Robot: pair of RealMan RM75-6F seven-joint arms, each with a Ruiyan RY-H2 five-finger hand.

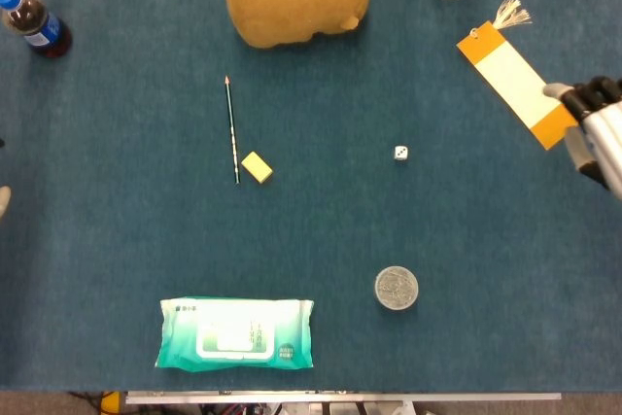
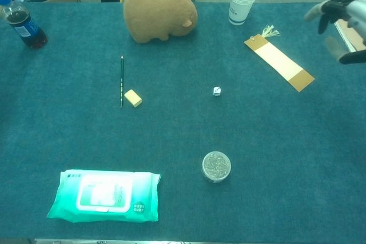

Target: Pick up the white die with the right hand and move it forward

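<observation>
Much bare cloth between die [image 1: 400, 153] & R hand [image 1: 595, 131].

Even, fairly bright overhead light leaves only faint short shadows on the dark teal felt table [image 1: 486, 269], both views staying sharp apart from motion blur on the grey robot right hand [image 2: 342, 18] at the edge.
</observation>
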